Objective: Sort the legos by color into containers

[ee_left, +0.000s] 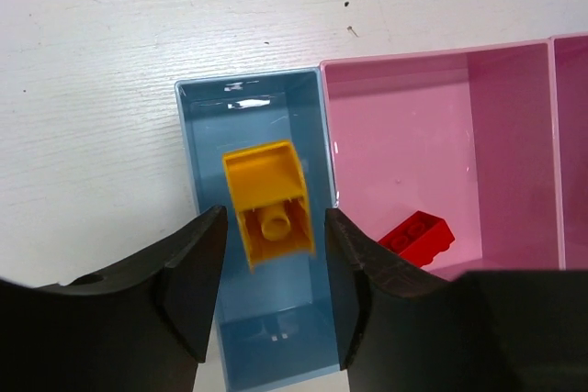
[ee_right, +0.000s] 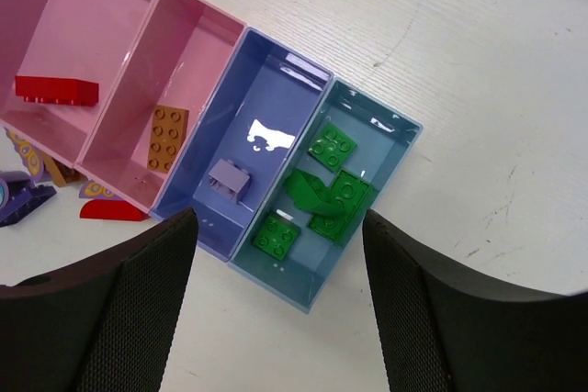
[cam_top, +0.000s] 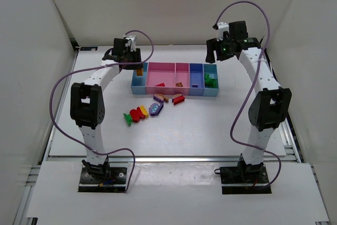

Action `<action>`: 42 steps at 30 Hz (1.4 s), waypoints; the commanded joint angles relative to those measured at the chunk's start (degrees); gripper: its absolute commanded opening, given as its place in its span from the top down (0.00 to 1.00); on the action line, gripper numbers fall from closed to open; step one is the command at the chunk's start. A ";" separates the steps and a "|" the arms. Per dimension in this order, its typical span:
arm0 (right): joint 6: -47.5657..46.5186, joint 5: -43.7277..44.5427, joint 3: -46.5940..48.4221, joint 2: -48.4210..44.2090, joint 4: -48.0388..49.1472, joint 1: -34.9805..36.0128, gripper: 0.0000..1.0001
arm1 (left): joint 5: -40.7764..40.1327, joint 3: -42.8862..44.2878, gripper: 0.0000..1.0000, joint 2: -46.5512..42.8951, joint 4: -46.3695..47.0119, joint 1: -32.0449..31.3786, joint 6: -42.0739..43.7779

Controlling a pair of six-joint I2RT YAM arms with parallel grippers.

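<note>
The left gripper stands open, a yellow brick between its jaws with a thin gap on each side, over the light blue bin. The brick is clear of the bin floor. At its 4 o'clock a red brick lies in the pink bin. The right gripper hangs wide open and empty above the teal bin of green pieces. At 9 o'clock, a lilac piece lies in the blue bin. Loose pieces lie on the table, at 6 o'clock of the bins.
</note>
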 commanded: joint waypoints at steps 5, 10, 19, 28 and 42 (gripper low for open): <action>-4.69 -5.31 -1.21 -1.69 0.48 1.27 0.25 | -2.37 -0.72 0.35 -2.26 -0.28 0.15 0.39; -7.32 -8.21 -2.70 -2.83 0.65 1.45 0.26 | 0.51 -1.60 0.37 -4.97 0.59 0.68 0.30; -21.81 -24.37 -12.64 -9.86 2.68 2.85 0.25 | 13.70 -14.17 0.38 -21.32 -2.29 1.73 3.10; -23.85 -26.94 -12.64 -10.22 0.66 5.67 0.26 | 43.48 -19.45 0.37 -27.32 -30.13 12.08 37.35; -25.26 -25.45 -13.87 -11.97 -0.58 6.46 0.27 | 37.62 -22.25 0.46 -21.86 -48.98 14.65 83.95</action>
